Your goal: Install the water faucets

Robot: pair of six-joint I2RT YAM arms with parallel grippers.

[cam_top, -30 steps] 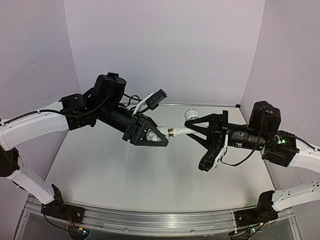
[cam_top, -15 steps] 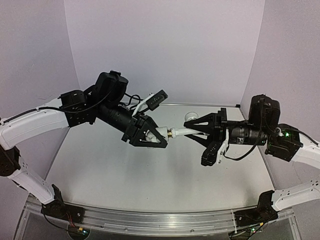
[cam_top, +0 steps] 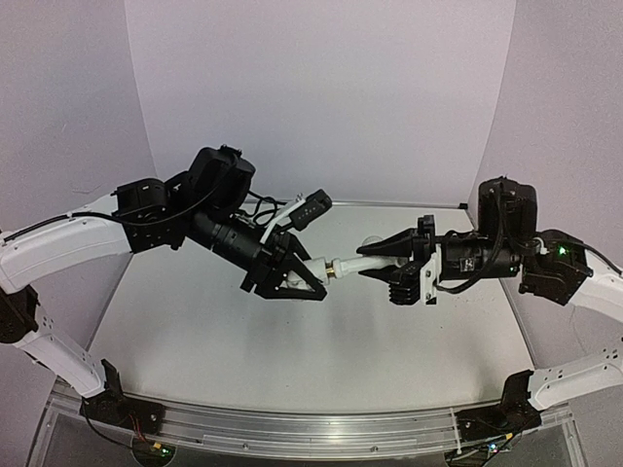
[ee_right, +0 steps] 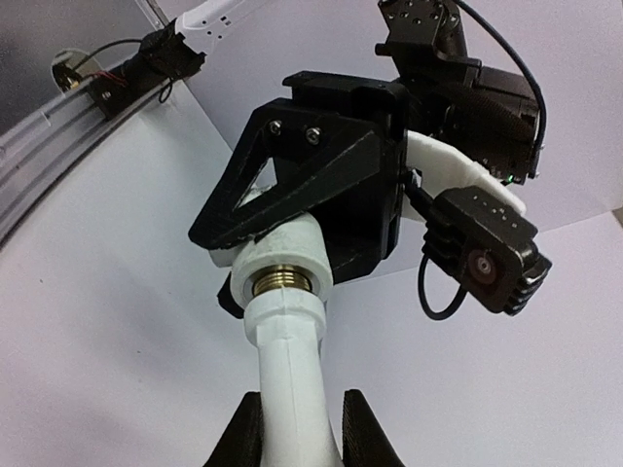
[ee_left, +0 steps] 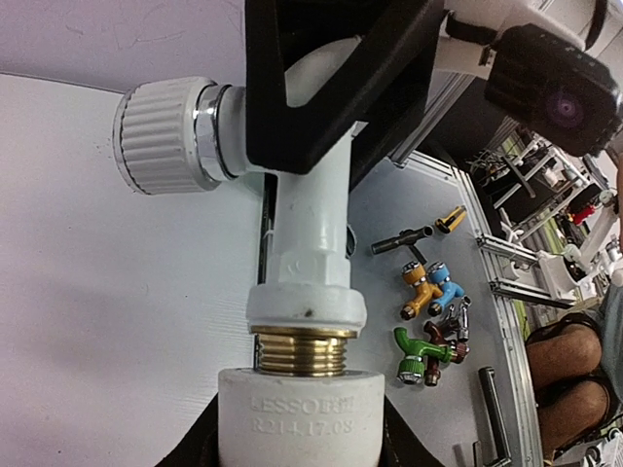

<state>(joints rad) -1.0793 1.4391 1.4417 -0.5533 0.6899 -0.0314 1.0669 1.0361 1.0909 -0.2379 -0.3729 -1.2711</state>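
The white faucet point(cam_top: 358, 263) is held in mid-air above the table by my right gripper point(cam_top: 368, 265), which is shut on its body. My left gripper point(cam_top: 300, 279) is shut on the short white cylindrical fitting point(cam_top: 310, 269). The brass thread point(cam_top: 334, 268) joins the two. In the left wrist view the fitting point(ee_left: 297, 418) sits in my left gripper point(ee_left: 297, 443), with brass turns point(ee_left: 304, 350) showing above it and the ribbed knob point(ee_left: 161, 136) pointing left. In the right wrist view my right gripper point(ee_right: 292, 433) clamps the faucet body point(ee_right: 290, 375), whose thread point(ee_right: 282, 282) enters the fitting point(ee_right: 292, 255).
Several coloured taps lie on a grey surface off the table at the right of the left wrist view: yellow point(ee_left: 419, 287), blue point(ee_left: 448, 290), green point(ee_left: 414, 352), brown point(ee_left: 446, 341). A black and yellow tool point(ee_left: 428, 232) lies beside them. A metal rail point(cam_top: 292, 428) edges the table front. White walls enclose the table.
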